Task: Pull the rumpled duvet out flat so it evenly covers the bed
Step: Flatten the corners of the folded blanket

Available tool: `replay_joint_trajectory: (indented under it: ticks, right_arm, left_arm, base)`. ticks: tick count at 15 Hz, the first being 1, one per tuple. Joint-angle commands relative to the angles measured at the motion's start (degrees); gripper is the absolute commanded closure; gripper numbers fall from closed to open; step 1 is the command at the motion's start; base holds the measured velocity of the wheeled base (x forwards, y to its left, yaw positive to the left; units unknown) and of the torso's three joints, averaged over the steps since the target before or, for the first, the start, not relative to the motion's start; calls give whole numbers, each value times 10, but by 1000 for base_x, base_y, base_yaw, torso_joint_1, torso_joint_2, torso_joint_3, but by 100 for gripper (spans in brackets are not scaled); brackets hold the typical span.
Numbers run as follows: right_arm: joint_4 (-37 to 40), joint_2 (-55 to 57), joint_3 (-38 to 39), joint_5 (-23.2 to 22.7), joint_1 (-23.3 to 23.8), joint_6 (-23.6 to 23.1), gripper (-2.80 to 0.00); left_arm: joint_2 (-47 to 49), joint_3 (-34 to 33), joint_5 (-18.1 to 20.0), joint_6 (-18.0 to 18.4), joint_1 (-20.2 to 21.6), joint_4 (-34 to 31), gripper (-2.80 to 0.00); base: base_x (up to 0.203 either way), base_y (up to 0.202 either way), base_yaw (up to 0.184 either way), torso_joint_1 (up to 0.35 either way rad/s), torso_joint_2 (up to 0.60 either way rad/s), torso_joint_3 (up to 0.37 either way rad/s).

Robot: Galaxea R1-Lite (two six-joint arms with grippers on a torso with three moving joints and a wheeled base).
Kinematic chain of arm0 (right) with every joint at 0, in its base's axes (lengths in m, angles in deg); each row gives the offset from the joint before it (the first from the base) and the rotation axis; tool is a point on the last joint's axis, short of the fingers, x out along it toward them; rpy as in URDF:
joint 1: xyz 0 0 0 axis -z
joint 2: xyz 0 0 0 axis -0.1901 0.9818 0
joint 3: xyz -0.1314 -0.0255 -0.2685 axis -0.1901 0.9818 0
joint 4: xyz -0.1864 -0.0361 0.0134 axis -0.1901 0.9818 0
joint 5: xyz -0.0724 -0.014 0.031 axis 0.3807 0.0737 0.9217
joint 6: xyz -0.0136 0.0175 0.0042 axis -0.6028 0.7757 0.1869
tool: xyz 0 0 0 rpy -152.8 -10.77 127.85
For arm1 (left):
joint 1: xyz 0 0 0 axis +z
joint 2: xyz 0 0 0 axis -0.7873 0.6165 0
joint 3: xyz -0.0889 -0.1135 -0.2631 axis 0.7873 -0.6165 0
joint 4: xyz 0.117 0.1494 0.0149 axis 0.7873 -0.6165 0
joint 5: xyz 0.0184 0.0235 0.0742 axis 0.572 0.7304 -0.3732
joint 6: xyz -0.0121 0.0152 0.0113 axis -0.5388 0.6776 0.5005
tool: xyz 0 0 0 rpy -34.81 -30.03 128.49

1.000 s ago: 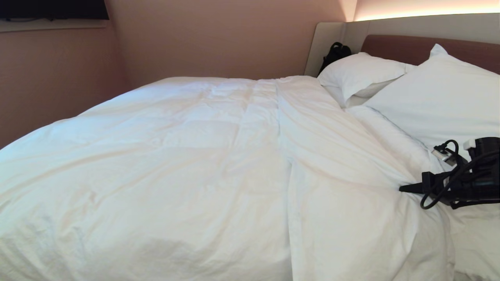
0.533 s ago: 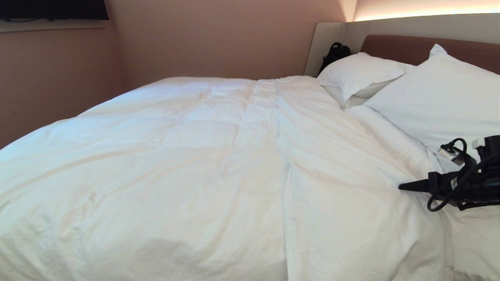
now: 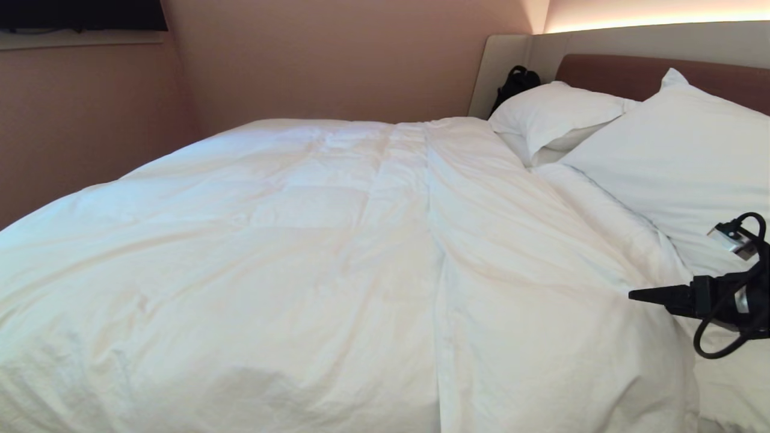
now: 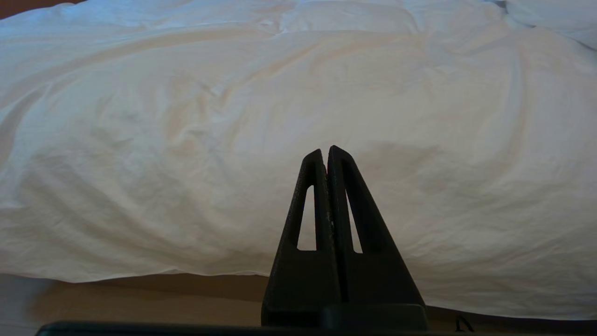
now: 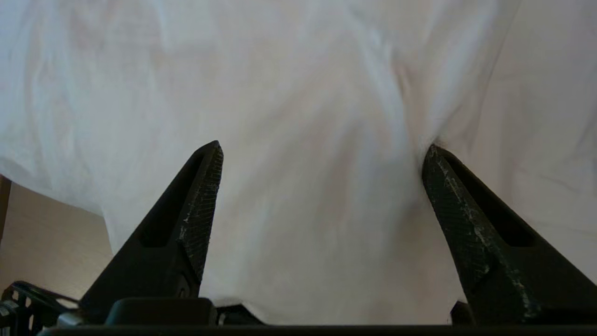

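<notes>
My right gripper (image 5: 322, 154) hovers over the duvet (image 3: 313, 252), fingers spread to grab; left gripper (image 4: 326, 154) parked, fingers pressed together.

Inspection for lettering, labels, brands, numbers and signs: none legible in any view. The duvet (image 3: 337, 252) carries no print or tag that can be read. The pillows (image 3: 674, 156) at the head edge of the bed (image 3: 637, 75) show plain white fabric only. The small pale tag (image 3: 731, 237) on the cabling by the right arm is too small to read.
</notes>
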Motion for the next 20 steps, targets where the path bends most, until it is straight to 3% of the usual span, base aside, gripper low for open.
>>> replay_joint_trajectory:
  ticks: [1, 4, 7, 8, 12, 15, 18, 20]
  right_arm:
    - [0, -47, 61, -12, 32, -36, -280]
    - [-3, -64, 105, -19, 78, -67, -280]
    - [-3, -127, 123, -22, 103, -68, -280]
    - [-2, -150, 131, -23, 114, -67, 0]
    - [-6, -149, 156, -39, 173, -71, 0]
    - [-25, -85, 152, -121, 219, -89, 0]
    - [-37, 14, 144, -205, 262, -173, 0]
    - [-40, 84, 121, -238, 276, -221, 0]
  left_arm:
    - [0, 0, 0, 0, 0, 0, 0]
    - [0, 0, 0, 0, 0, 0, 0]
    - [0, 0, 0, 0, 0, 0, 0]
    - [0, 0, 0, 0, 0, 0, 0]
    - [0, 0, 0, 0, 0, 0, 0]
    - [0, 0, 0, 0, 0, 0, 0]
    - [0, 0, 0, 0, 0, 0, 0]
    - [0, 0, 0, 0, 0, 0, 0]
  base:
    - [0, 0, 0, 0, 0, 0]
    - [0, 0, 0, 0, 0, 0]
    - [0, 0, 0, 0, 0, 0]
    - [0, 0, 0, 0, 0, 0]
    - [0, 0, 0, 0, 0, 0]
    - [0, 0, 0, 0, 0, 0]
    - [0, 0, 0, 0, 0, 0]
    - [0, 0, 0, 0, 0, 0]
